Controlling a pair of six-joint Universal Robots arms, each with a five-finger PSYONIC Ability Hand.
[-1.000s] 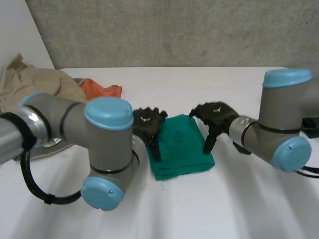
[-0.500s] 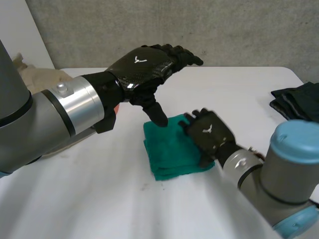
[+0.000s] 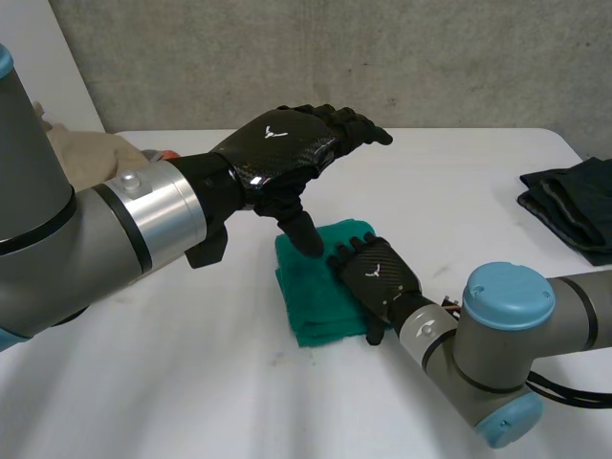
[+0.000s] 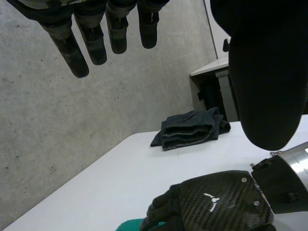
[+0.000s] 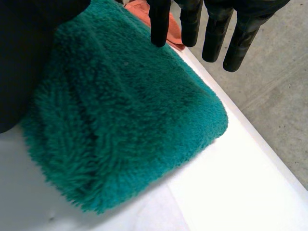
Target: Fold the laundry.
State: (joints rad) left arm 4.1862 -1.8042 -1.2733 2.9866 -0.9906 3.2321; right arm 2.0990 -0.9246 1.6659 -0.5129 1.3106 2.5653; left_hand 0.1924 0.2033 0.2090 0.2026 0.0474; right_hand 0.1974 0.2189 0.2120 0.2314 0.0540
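A folded green towel (image 3: 308, 292) lies in the middle of the white table (image 3: 172, 382); its fluffy pile lies under my right palm in the right wrist view (image 5: 120, 110). My right hand (image 3: 375, 279) rests flat over the towel's right half, open, fingers straight. My left hand (image 3: 287, 143) hovers above the towel's far edge, open, fingers stretched out and thumb pointing down toward the cloth. From the left wrist, its straight fingers (image 4: 82, 43) hang in the air above my right hand (image 4: 216, 204).
A folded dark garment (image 3: 569, 203) lies at the table's right edge, also in the left wrist view (image 4: 190, 127). A beige cloth pile (image 3: 81, 153) and an orange cloth (image 5: 144, 14) lie at the back left. A grey wall stands behind the table.
My left arm has swung up and its hand has risen off the towel. My right hand has come round from the towel's right edge to lie flat on top of it.
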